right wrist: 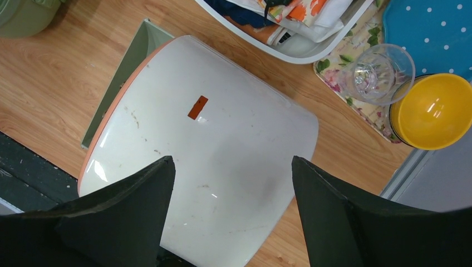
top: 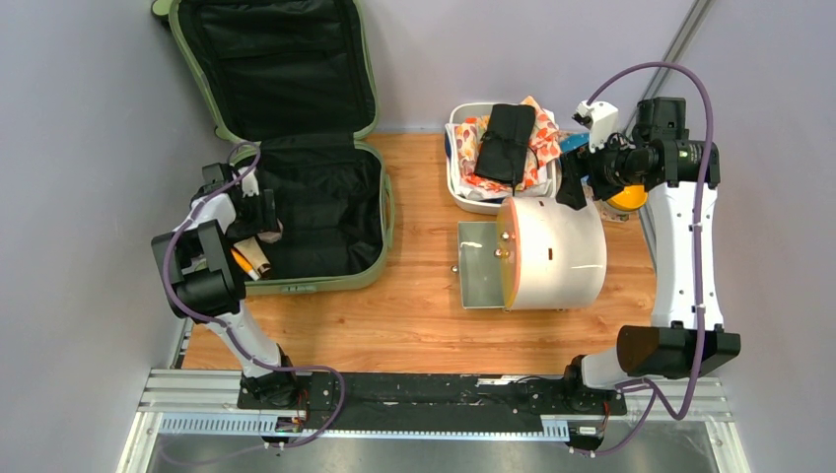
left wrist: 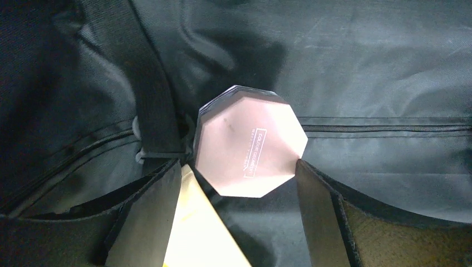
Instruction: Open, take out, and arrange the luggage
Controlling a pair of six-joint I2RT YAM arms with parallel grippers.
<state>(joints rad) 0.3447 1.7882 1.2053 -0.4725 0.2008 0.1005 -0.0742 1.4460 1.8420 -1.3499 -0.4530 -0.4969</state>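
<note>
Top external view: luggage [top: 296,177] sat open at the tabletop's [top: 424,315] far-left corner, lid raised at the far edge. Left claw [left wrist: 236,169] was inside the lower half, spread wide, with a pink octagonal compact [left wrist: 250,139] on the black lining at its tips. Right claw [right wrist: 231,167] hung spread above the white cylinder [right wrist: 222,122].

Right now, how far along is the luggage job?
Done: luggage lies open, lid up; clothes and a black pouch already sit in the white tub. In hand: left gripper, jaws open, straddles a pink octagonal case inside it. Left: lift it out and arrange. Right gripper hangs open over the cream cylinder.
</note>
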